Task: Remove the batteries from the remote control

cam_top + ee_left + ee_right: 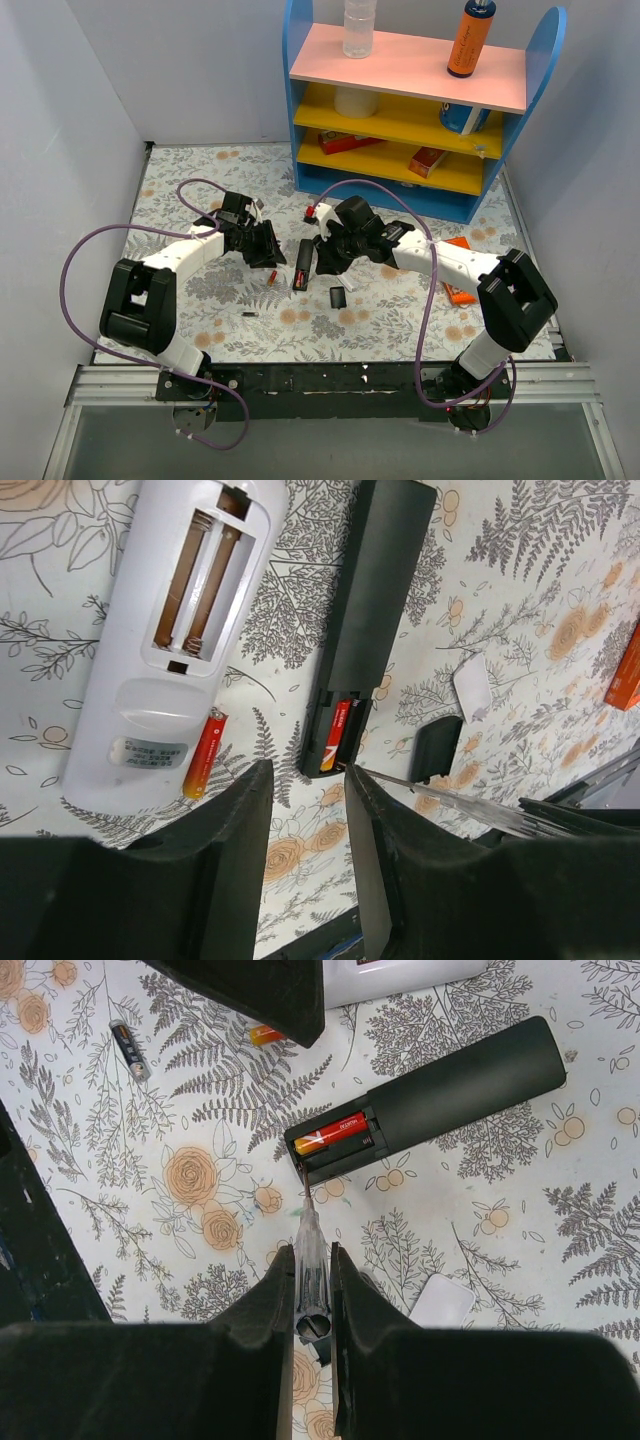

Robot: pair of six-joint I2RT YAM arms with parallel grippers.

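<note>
The black remote control lies on the flowered mat with its back compartment open. It also shows in the left wrist view and the right wrist view. One red and white battery sits in the compartment. Another red battery lies loose on the mat. The black back cover lies apart. My right gripper is shut on a clear-handled screwdriver, whose tip touches the compartment's edge. My left gripper is open and empty, just short of the remote's open end.
A white remote with an empty battery bay lies left of the black one. A small dark battery lies on the mat. A small white piece and an orange pack lie right. A blue shelf stands behind.
</note>
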